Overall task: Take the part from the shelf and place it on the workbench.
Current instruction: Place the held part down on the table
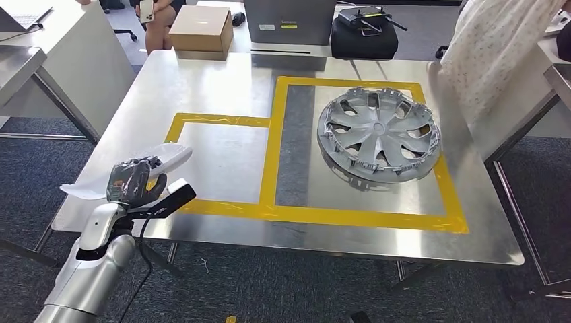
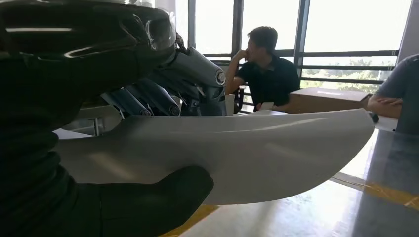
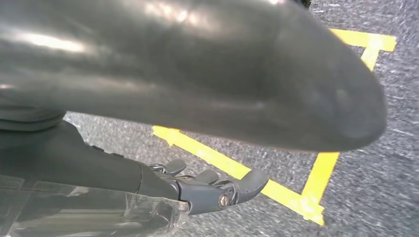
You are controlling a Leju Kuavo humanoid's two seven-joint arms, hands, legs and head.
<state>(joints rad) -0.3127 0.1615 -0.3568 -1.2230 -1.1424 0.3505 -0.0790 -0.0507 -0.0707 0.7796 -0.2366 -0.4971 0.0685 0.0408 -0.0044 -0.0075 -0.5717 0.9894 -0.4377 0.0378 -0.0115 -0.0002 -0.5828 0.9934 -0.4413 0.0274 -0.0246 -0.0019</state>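
Workbench point(image 1: 222, 229), a steel-topped table marked with yellow tape point(image 1: 269, 161), serves as the landmark. At its near left corner the left hand point(image 1: 137, 180) grips the part point(image 1: 158, 161), a pale, curved, elongated panel, holding it just over that corner and the edge of the smaller taped box. From the left wrist camera the part point(image 2: 257, 148) runs across the view as a smooth, light blade shape, with the thumb under it and the darker fingers point(image 2: 148, 98) wrapped over the top, so the hand is clamped on it. Well to the right on the workbench, inside the larger taped box, a silver hubcap point(image 1: 378, 134) lies flat. Beyond the far edge of the workbench stand a cardboard box point(image 1: 202, 30) and a black case point(image 1: 363, 37). The right hand point(image 3: 212, 190) hangs over grey carpet with yellow floor tape point(image 3: 276, 190); its fingers are open and extended, holding nothing.
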